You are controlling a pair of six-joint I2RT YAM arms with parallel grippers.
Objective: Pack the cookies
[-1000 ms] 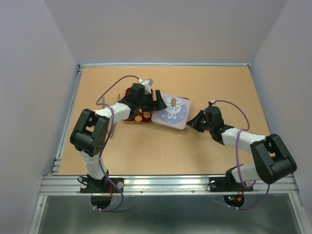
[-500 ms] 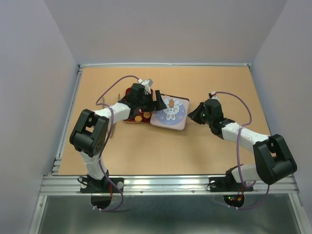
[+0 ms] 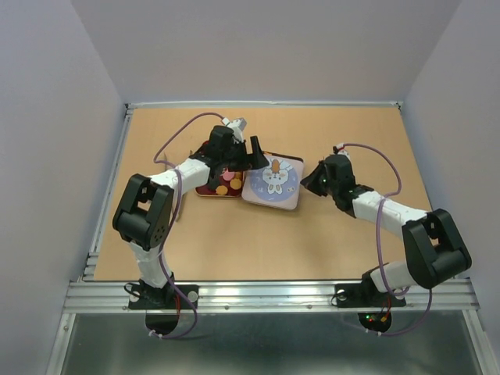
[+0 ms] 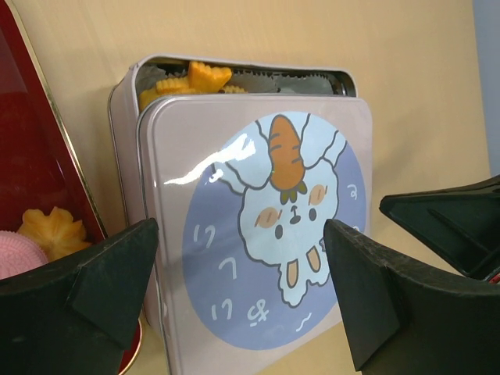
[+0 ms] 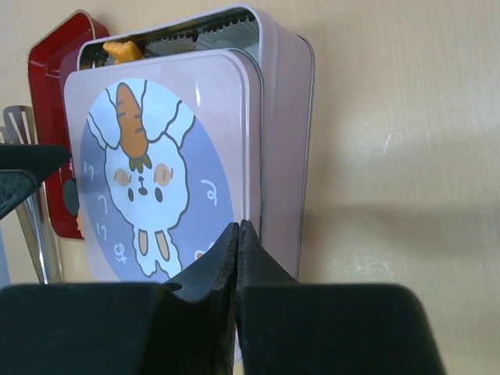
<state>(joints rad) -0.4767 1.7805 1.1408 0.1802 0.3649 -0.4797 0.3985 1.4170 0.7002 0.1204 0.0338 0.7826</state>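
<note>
Bunny lid [image 4: 266,234] sits skewed on tin [image 5: 285,141], hiding most cookies [image 4: 199,76]; only a few peek out. L gripper [image 4: 241,262] fingers wide, R gripper [image 5: 237,234] fingers pressed together.

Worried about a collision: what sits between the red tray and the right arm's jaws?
The rabbit-lidded tin, its lid sitting askew, fills the stretch between the red tray and the right gripper, jaws shut. The top view shows it.
</note>
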